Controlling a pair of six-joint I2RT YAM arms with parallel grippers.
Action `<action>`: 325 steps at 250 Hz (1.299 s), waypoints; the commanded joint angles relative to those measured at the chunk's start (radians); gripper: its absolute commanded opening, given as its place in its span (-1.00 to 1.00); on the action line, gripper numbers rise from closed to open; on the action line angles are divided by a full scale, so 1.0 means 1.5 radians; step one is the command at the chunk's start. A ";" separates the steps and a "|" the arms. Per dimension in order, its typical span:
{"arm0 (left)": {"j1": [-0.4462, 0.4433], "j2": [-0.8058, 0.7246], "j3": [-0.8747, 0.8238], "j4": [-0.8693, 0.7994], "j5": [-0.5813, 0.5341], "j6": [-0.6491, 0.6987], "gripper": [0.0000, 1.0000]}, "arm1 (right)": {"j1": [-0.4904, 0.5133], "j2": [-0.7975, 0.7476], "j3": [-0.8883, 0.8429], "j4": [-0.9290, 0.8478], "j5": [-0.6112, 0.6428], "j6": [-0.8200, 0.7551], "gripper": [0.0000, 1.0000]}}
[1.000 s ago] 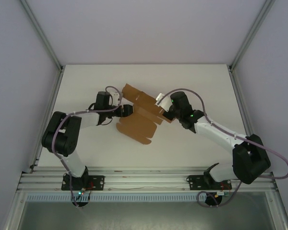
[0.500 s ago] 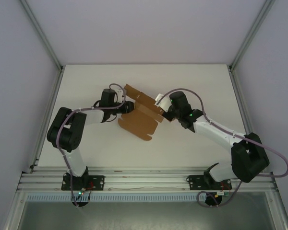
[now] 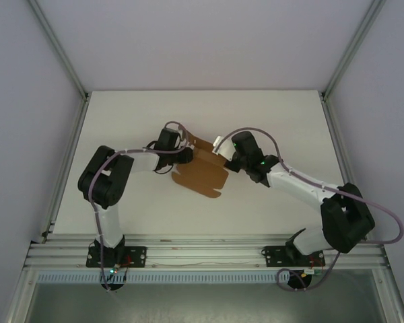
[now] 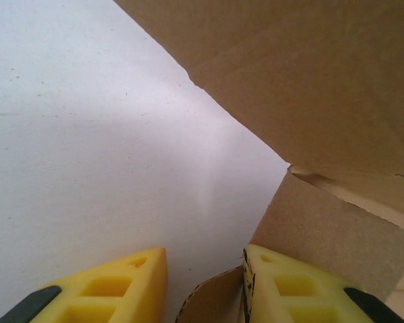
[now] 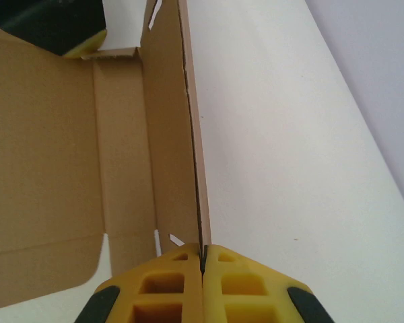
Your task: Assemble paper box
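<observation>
Surface: matt white table top (image 3: pixel 121 202), with faint specks in the left wrist view.
Room: pale lilac-grey walls (image 3: pixel 202 40) on three sides. A silver aluminium frame rail (image 3: pixel 202 250) runs along the near edge, and both arm bases are bolted to it.
Work piece: brown, thin-cardboard, die-cut paper box (image 3: pixel 203 176), partly folded, with flaps and crease lines. It sits about mid-table between the two grippers. A rounded flap lies flat toward the near side.
Left gripper (image 4: pixel 203 259): at the left edge of the cardboard. The yellow fingers (image 4: pixel 121 282) stand apart and the white table is visible through the gap. A curved cardboard edge shows low in that gap, close to the right-hand finger; contact cannot be confirmed. Nothing is clamped.
Right gripper (image 5: pixel 203 252): at the right edge of the cardboard. The yellow fingers are pressed together, pinching the thin edge of a panel that stands upright. The creased panels spread to the left of the grip.
</observation>
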 commanded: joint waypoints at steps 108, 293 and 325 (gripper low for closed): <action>0.016 -0.255 -0.092 -0.247 -0.123 -0.007 0.99 | 0.045 0.039 0.001 0.101 0.223 -0.301 -1.00; 0.139 -0.007 0.375 -0.508 0.187 0.600 0.99 | 0.028 0.072 -0.021 0.169 0.125 -0.341 -1.00; 0.131 0.062 0.456 -0.600 0.206 0.669 0.99 | 0.019 0.090 0.002 0.138 0.123 -0.329 -1.00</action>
